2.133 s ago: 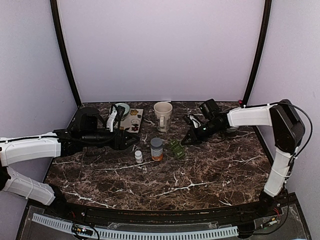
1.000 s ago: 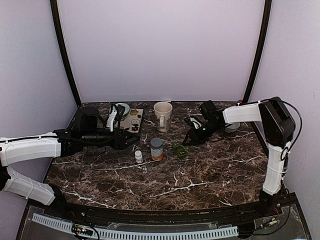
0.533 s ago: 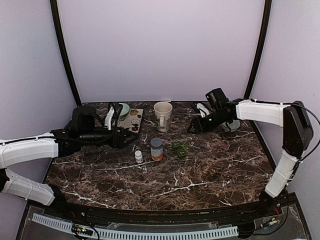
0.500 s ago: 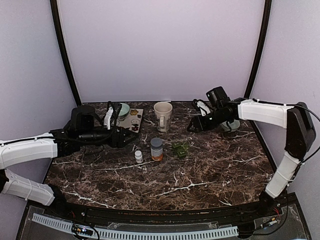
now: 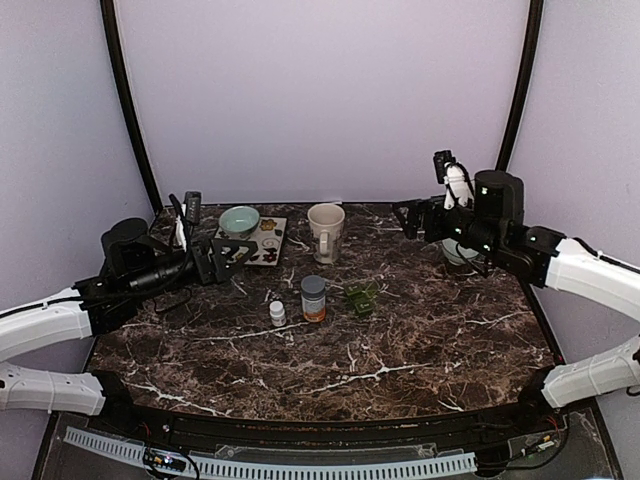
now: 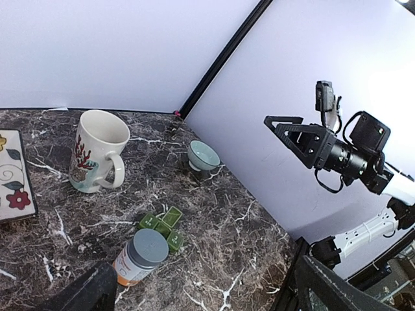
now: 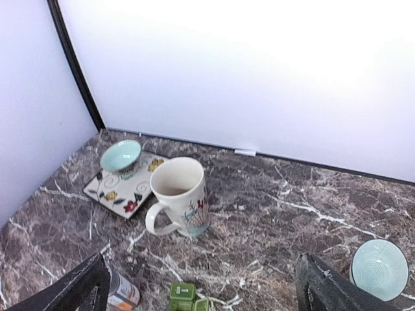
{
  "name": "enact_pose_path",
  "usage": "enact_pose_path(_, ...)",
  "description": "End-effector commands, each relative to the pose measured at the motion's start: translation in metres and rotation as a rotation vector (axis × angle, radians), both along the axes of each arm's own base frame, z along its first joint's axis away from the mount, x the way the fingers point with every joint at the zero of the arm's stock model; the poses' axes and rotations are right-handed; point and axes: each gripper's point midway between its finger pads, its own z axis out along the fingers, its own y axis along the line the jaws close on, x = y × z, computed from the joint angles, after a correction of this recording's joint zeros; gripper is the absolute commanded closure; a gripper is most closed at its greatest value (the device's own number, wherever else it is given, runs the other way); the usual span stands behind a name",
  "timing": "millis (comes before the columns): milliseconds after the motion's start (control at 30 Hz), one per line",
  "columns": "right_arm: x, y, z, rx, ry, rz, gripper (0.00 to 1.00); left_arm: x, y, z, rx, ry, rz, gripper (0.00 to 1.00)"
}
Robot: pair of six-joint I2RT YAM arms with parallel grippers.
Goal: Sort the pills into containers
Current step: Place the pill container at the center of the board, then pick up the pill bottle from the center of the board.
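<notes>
The containers are one small dark green pill box (image 5: 360, 297) with square compartments, one lid raised, lying flat mid-table; it also shows in the left wrist view (image 6: 162, 226) and the right wrist view (image 7: 185, 296). A short gap to its left stands an orange bottle with a grey cap (image 5: 313, 298) (image 6: 139, 255), and a small white bottle (image 5: 277, 313) stands further left. No loose pills show. My left gripper (image 5: 232, 256) hangs open and empty at the left, well away from the box. My right gripper (image 5: 408, 218) is open and empty, raised at the back right.
A cream mug (image 5: 325, 230) stands behind the bottles. A pale green bowl (image 5: 240, 220) rests on a flowered tile (image 5: 266, 243) at the back left. Another small bowl (image 5: 458, 252) sits under the right arm. Purple walls and black posts close the table in.
Both arms have pulled back from the middle, the right one rising toward the back right and the left one retreating left. Both grippers have opened wider. The pill box stayed beside the orange bottle.
</notes>
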Motion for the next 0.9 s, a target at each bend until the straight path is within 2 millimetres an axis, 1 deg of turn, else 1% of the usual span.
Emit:
enact_pose_path(0,-0.006,-0.013,0.053,0.268,-0.204,-0.033,0.0,0.002,0.007,0.006,-0.124,-0.003,0.037,0.01)
enact_pose_path(33,-0.012,-0.009,0.056,0.279,-0.218,0.011,0.02,0.004,0.006,0.001,-0.117,0.008,0.041,0.02)
enact_pose_path(133,-0.021,0.007,0.057,0.268,-0.208,0.113,0.19,0.019,0.011,-0.019,-0.019,0.09,0.126,0.13)
enact_pose_path(167,-0.021,0.009,0.053,0.254,-0.192,0.118,0.25,0.023,0.013,-0.027,0.013,0.119,0.152,0.14)
enact_pose_path(200,-0.019,0.011,0.048,0.236,-0.171,0.112,0.28,0.027,0.015,-0.034,0.038,0.143,0.174,0.14)
enact_pose_path(233,-0.017,0.013,0.043,0.217,-0.149,0.104,0.29,0.029,0.017,-0.04,0.059,0.163,0.192,0.14)
enact_pose_path(300,-0.015,0.021,0.031,0.17,-0.11,0.089,0.32,0.033,0.02,-0.05,0.093,0.186,0.223,0.09)
enact_pose_path(333,-0.015,0.028,0.024,0.137,-0.09,0.08,0.32,0.036,0.022,-0.056,0.106,0.196,0.242,0.06)
enact_pose_path(367,-0.012,0.035,0.012,0.094,-0.057,0.068,0.32,0.037,0.026,-0.061,0.117,0.205,0.263,0.05)
enact_pose_path(433,-0.009,0.049,-0.009,0.005,0.011,0.055,0.32,0.041,0.034,-0.07,0.14,0.227,0.315,0.05)
enact_pose_path(500,-0.008,0.063,-0.031,-0.078,0.075,0.051,0.32,0.044,0.043,-0.079,0.161,0.248,0.372,0.1)
enact_pose_path(567,-0.009,0.076,-0.051,-0.132,0.14,0.048,0.32,0.046,0.05,-0.087,0.18,0.261,0.412,0.17)
enact_pose_path(600,-0.01,0.083,-0.057,-0.145,0.17,0.055,0.31,0.046,0.053,-0.091,0.191,0.274,0.427,0.19)
enact_pose_path(667,-0.012,0.099,-0.065,-0.172,0.215,0.071,0.3,0.045,0.056,-0.098,0.208,0.292,0.443,0.22)
enact_pose_path(700,-0.013,0.108,-0.064,-0.184,0.225,0.078,0.29,0.045,0.057,-0.101,0.215,0.299,0.447,0.22)
enact_pose_path(733,-0.014,0.116,-0.067,-0.205,0.24,0.087,0.29,0.044,0.058,-0.102,0.218,0.302,0.449,0.23)
enact_pose_path(767,-0.015,0.123,-0.078,-0.238,0.266,0.093,0.28,0.044,0.059,-0.103,0.222,0.303,0.45,0.23)
enact_pose_path(833,-0.017,0.137,-0.087,-0.279,0.3,0.11,0.24,0.043,0.06,-0.104,0.23,0.301,0.451,0.23)
enact_pose_path(867,-0.017,0.144,-0.096,-0.306,0.322,0.118,0.23,0.043,0.06,-0.104,0.235,0.3,0.45,0.23)
